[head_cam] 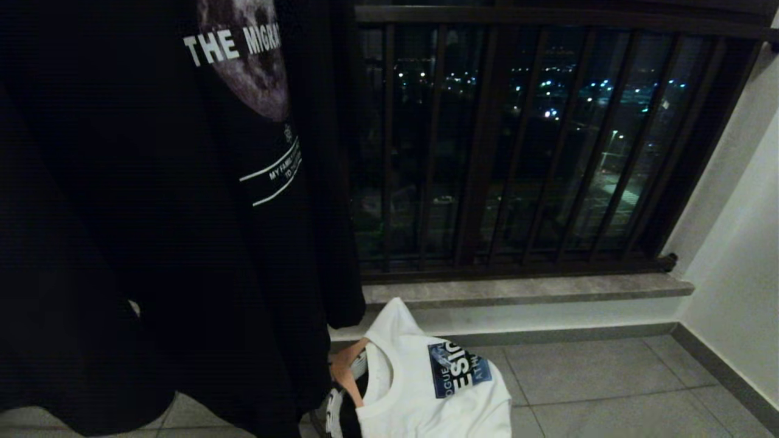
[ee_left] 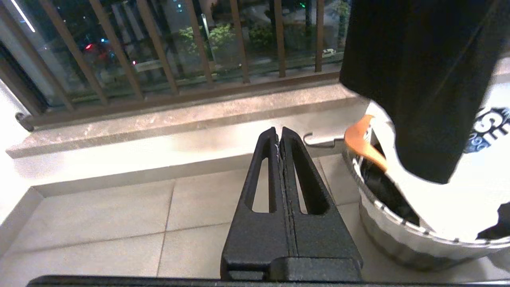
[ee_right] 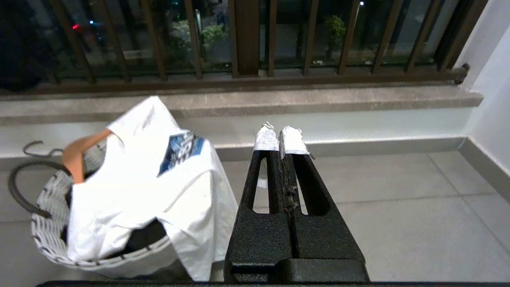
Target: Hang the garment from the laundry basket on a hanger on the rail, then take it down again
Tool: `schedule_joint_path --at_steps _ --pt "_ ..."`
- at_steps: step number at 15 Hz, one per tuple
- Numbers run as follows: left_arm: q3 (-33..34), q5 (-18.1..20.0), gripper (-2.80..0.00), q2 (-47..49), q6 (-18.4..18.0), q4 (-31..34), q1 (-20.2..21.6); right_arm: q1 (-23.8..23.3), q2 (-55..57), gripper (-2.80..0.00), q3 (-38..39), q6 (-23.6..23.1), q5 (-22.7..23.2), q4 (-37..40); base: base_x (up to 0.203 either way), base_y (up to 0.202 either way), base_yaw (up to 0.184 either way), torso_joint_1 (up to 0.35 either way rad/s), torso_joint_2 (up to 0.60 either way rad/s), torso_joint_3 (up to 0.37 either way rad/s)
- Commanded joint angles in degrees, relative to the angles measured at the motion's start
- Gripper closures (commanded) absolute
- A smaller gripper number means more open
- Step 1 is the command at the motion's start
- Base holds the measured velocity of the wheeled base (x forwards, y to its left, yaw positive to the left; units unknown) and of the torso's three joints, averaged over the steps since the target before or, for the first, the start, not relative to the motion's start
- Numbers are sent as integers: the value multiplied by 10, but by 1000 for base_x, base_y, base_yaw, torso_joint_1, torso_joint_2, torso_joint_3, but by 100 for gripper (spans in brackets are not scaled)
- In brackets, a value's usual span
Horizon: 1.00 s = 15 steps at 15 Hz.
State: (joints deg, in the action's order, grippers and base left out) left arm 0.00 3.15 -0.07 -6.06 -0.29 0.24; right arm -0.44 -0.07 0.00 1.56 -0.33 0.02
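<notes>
Your garment, a white T-shirt [ee_right: 131, 191] with a blue printed patch, lies draped over the laundry basket [ee_right: 51, 239], spilling down one side toward the tiled floor [ee_right: 398, 223]. It is already threaded on an orange-brown wooden hanger [ee_right: 77, 153], whose dark metal hook [ee_right: 38, 148] pokes out past the basket rim toward the stone sill [ee_right: 318, 99]. The basket stands on the floor just below that sill and the dark brown window bars [head_cam: 487, 152].

A large black T-shirt [head_cam: 152, 213] with white lettering hangs close in front of your head camera and covers most of the left of its view; the rail itself is not in any view.

Both arms hang idle above the floor. The left tool [ee_left: 280, 133] has its fingers pressed together and holds nothing; it sits beside the basket. The right tool [ee_right: 279, 137], with pale tape on its tips, is likewise closed and empty, on the basket's other side.

You are, by my reading, at the very start: nothing is picked up yet. Next you need to open a tool, reach for the hanger near its hook, and grip it so the shirt lifts clear of the basket.
</notes>
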Motion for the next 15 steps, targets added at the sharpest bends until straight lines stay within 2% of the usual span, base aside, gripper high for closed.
schedule_joint_path --at_steps 1,4,15 --pt "2 0 0 0 -1 -1 0 0 0 0 0 0 0 0 0 0 0 -36 440 404" --pt "2 0 0 0 0 0 0 0 0 0 0 0 0 0 0 0 0 -6 193 180" --pt "2 0 0 0 -1 0 0 0 0 0 0 0 0 0 0 0 0 1 9 7"
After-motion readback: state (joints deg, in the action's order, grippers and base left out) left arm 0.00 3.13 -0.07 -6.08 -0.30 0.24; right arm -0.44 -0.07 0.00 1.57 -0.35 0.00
